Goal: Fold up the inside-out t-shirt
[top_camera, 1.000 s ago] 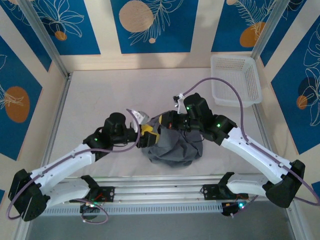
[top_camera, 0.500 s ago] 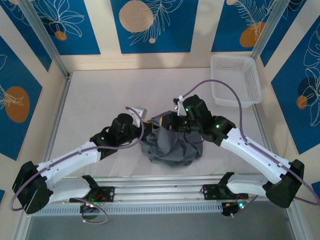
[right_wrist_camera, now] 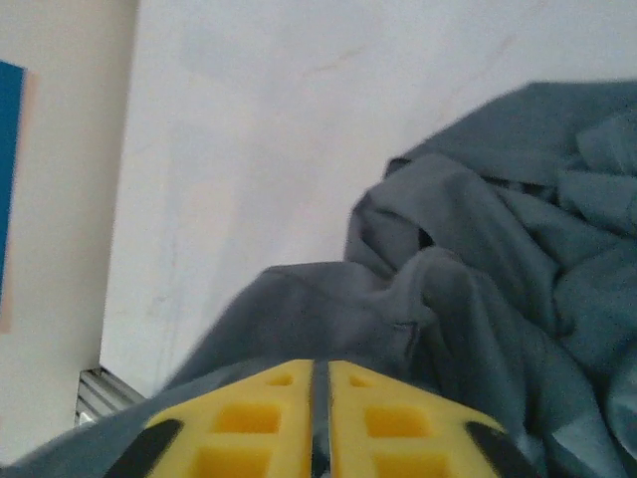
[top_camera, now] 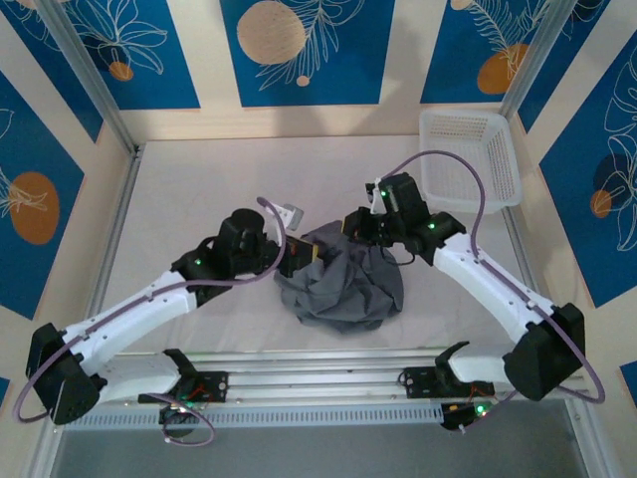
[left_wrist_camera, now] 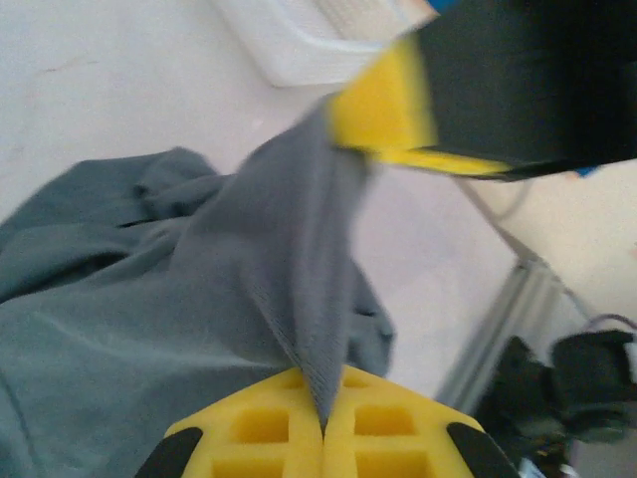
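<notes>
On the counter [top_camera: 199,189], left end effector [left_wrist_camera: 323,403] and right end effector [right_wrist_camera: 314,398] each pinched the crumpled t-shirt [top_camera: 340,289]; thin holds might slip when pulled apart.

A white mesh basket [top_camera: 503,191] sits at the far right corner of the table [top_camera: 189,189], which has a pale, off-white top. Behind it, cream walls carry blue panels [top_camera: 304,75] with white leaf outlines and orange discs. 2 aluminium posts [top_camera: 92,85] slant up from the back corners. A grooved metal rail [top_camera: 318,370] runs along the near edge.
</notes>
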### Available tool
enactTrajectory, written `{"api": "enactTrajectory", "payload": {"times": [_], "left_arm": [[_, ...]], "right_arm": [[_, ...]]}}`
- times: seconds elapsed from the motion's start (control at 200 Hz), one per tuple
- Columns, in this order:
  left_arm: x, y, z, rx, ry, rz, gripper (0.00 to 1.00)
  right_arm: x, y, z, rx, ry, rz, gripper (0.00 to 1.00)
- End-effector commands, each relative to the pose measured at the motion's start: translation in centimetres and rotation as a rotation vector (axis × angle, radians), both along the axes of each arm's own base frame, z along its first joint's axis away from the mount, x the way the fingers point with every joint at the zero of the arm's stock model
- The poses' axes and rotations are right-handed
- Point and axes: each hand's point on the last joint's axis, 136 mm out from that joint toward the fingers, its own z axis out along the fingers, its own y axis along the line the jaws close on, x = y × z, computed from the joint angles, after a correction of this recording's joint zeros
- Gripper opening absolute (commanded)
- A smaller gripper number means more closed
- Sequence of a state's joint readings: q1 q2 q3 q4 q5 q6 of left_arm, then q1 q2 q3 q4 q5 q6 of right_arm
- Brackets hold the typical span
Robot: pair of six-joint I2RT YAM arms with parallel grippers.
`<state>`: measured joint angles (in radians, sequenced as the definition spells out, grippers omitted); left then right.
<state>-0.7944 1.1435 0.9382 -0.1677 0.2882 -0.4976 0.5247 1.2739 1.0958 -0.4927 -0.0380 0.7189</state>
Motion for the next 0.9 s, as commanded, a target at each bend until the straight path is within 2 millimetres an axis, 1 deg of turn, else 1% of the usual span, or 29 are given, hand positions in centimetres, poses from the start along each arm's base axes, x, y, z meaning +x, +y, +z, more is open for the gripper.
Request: {"api": "enactTrajectory", "payload": {"times": [0.0, 0.04, 0.07, 0.11, 0.17, 0.26, 0.3, 0.34, 0.39, 0.43, 0.495, 0.57, 0.645, 0.68, 0.78, 0.84, 0.895], "left_arm": [[-1.3, 0.4, -0.7, 0.038, 0.089, -0.041, 0.00], [-1.1, 0.4, -0.9, 0.036, 0.092, -0.039, 0.00], [-1.0, 0.4, -1.0, 0.034, 0.096, -0.035, 0.00], [-0.8, 0.3, -1.2, 0.036, 0.101, -0.030, 0.00], [-0.6, 0.3, -1.4, 0.037, 0.111, -0.025, 0.00], [-0.4, 0.3, -1.3, 0.034, 0.121, -0.023, 0.00], [-0.3, 0.3, -1.2, 0.033, 0.124, -0.025, 0.00], [-0.3, 0.3, -1.1, 0.034, 0.126, -0.025, 0.00], [-0.2, 0.3, -1.1, 0.033, 0.129, -0.026, 0.00], [-0.2, 0.3, -1.1, 0.035, 0.131, -0.026, 0.00], [-0.2, 0.3, -1.1, 0.037, 0.137, -0.024, 0.00], [-0.2, 0.2, -1.0, 0.025, 0.142, -0.026, 0.00], [-0.1, 0.1, -1.1, 0.020, 0.150, -0.024, 0.00], [-0.1, 0.1, -1.3, 0.024, 0.156, -0.021, 0.00], [-0.2, 0.1, -1.5, 0.023, 0.164, -0.021, 0.00], [-0.2, 0.2, -1.4, 0.018, 0.166, -0.020, 0.00], [-0.3, 0.2, -1.3, 0.017, 0.164, -0.023, 0.00]], "right_arm": [[-0.9, -1.1, 2.3, -0.001, -0.105, 0.020, 0.27], [-1.8, -1.2, 3.2, 0.027, -0.149, 0.019, 0.33], [-2.5, -1.4, 3.9, 0.046, -0.189, 0.021, 0.35], [-3.6, -1.5, 4.2, 0.060, -0.240, 0.025, 0.36], [-5.3, -1.3, 3.7, 0.068, -0.312, 0.045, 0.36], [-7.7, 0.0, 2.1, 0.064, -0.435, 0.131, 0.34], [-8.4, 0.8, 1.5, 0.043, -0.504, 0.173, 0.34], [-8.6, 1.2, 1.0, -0.005, -0.577, 0.193, 0.36], [-8.0, 1.4, 0.6, -0.081, -0.657, 0.182, 0.41], [-7.3, 1.5, 0.7, -0.135, -0.713, 0.167, 0.45], [-6.1, 2.0, 1.5, -0.197, -0.791, 0.155, 0.52], [-4.1, 2.2, 2.2, -0.278, -0.851, 0.097, 0.58], [-3.1, 3.5, 2.8, -0.317, -0.903, 0.124, 0.62], [-2.6, 3.7, 2.9, -0.337, -0.915, 0.118, 0.64], [-1.3, 3.6, 2.4, -0.367, -0.891, 0.074, 0.65], [-0.5, 2.9, 1.3, -0.374, -0.841, 0.033, 0.65], [-0.2, 2.1, 0.1, -0.376, -0.771, 0.012, 0.61]]}}
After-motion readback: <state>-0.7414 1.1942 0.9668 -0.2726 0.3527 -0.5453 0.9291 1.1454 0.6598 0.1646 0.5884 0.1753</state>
